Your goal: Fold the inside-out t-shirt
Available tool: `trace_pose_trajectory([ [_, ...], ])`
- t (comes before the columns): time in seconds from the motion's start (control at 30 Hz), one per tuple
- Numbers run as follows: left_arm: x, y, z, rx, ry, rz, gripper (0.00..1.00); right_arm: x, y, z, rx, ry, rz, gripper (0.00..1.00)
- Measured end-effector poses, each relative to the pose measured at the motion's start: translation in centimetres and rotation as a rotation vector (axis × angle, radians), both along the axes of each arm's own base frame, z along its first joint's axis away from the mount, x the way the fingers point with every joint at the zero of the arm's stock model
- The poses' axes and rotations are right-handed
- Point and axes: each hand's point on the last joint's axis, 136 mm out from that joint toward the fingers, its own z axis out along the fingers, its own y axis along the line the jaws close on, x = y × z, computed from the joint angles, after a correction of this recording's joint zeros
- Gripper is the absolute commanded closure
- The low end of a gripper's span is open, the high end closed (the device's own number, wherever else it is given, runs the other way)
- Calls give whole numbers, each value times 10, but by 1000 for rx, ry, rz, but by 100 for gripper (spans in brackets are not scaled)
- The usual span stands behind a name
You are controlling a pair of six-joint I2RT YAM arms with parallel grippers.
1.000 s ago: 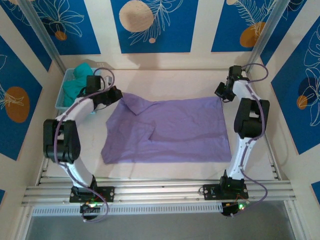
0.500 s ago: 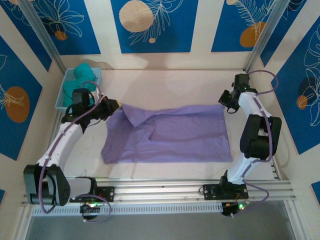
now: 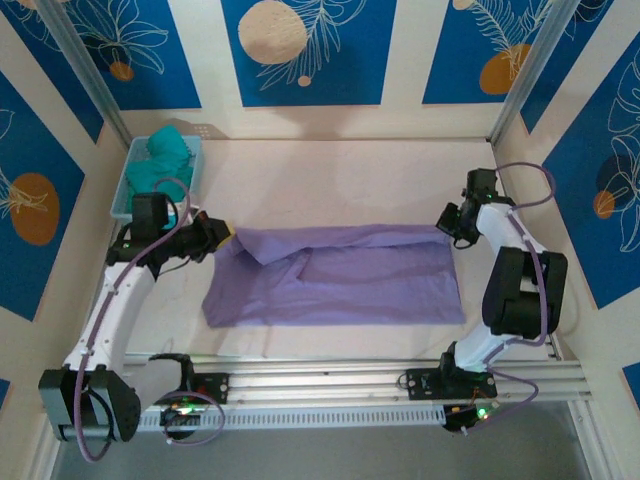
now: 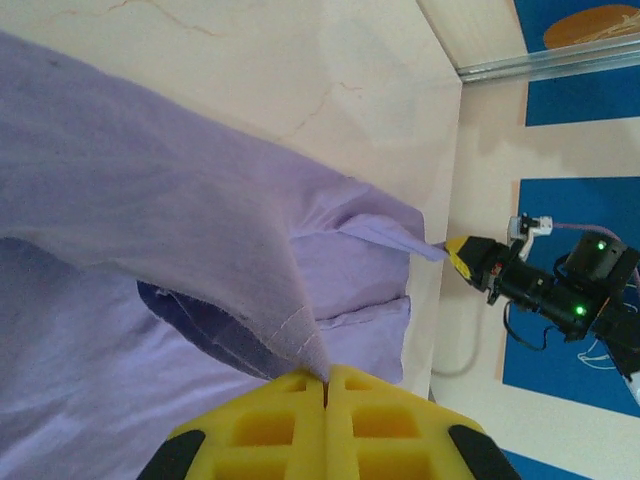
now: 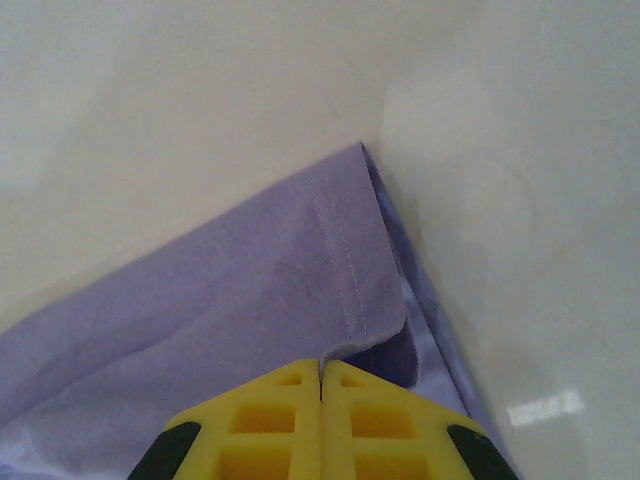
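Observation:
The lavender inside-out t-shirt (image 3: 340, 275) lies across the middle of the table, its far edge lifted and folding toward the near side. My left gripper (image 3: 222, 237) is shut on the shirt's far left corner, and in the left wrist view the stitched hem (image 4: 295, 335) runs into the closed yellow jaws of the left gripper (image 4: 325, 378). My right gripper (image 3: 447, 225) is shut on the far right corner. In the right wrist view the hemmed corner (image 5: 350, 260) is pinched in the right gripper (image 5: 321, 366).
A light blue bin (image 3: 122, 200) at the back left holds a teal-green garment (image 3: 160, 160). Metal rails (image 3: 320, 380) run along the table's near edge. Bare cream tabletop (image 3: 330, 180) lies beyond the shirt.
Both grippers have pulled the shirt's far edge toward the near side, so the shirt looks narrower front to back. The left arm has drawn back and raised its gripper.

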Motion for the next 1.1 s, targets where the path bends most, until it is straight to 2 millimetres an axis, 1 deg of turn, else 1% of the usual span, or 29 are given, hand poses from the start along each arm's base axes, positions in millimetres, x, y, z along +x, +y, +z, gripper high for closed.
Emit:
trace_pose_trajectory([
  [0.13,-6,7,-2,3,17,6,100,-21,1,5,-8,-4,-13,100],
  [0.3,-11,10,-6,5,32,7,100,-40,0,9,-19,-11,-39,100],
  [0.43,-21,11,-8,0,33,8,100,-57,-1,7,-24,-8,-63,100],
  [0.5,-26,11,-10,0,34,8,100,-66,-1,3,-21,-2,-74,97],
  [0.57,-30,11,-16,4,40,6,100,-75,0,-3,-14,9,-87,86],
  [0.6,-33,11,-19,5,47,3,100,-80,0,-8,-10,18,-93,76],
  [0.67,-36,11,-27,5,68,1,100,-88,3,-15,-5,33,-98,62],
  [0.73,-38,11,-31,6,80,0,100,-93,8,-17,-25,27,-73,50],
  [0.77,-39,11,-32,7,81,-1,100,-92,14,-13,-44,5,-42,44],
  [0.8,-38,11,-31,7,79,-1,100,-90,24,-6,-61,-36,10,38],
  [0.87,-38,11,-31,8,78,-2,100,-82,56,16,-90,-152,154,34],
  [0.93,-38,11,-31,9,77,-2,100,-74,102,42,-96,-289,342,31],
  [0.97,-38,11,-31,9,75,-2,100,-72,123,49,-94,-333,417,28],
  [1.0,-37,11,-32,8,77,-1,100,-72,148,54,-100,-377,514,26],
  [1.03,-37,11,-32,8,77,-1,100,-75,173,56,-107,-402,606,24],
  [1.1,-35,11,-32,8,77,-1,100,-81,218,52,-133,-428,769,21],
])
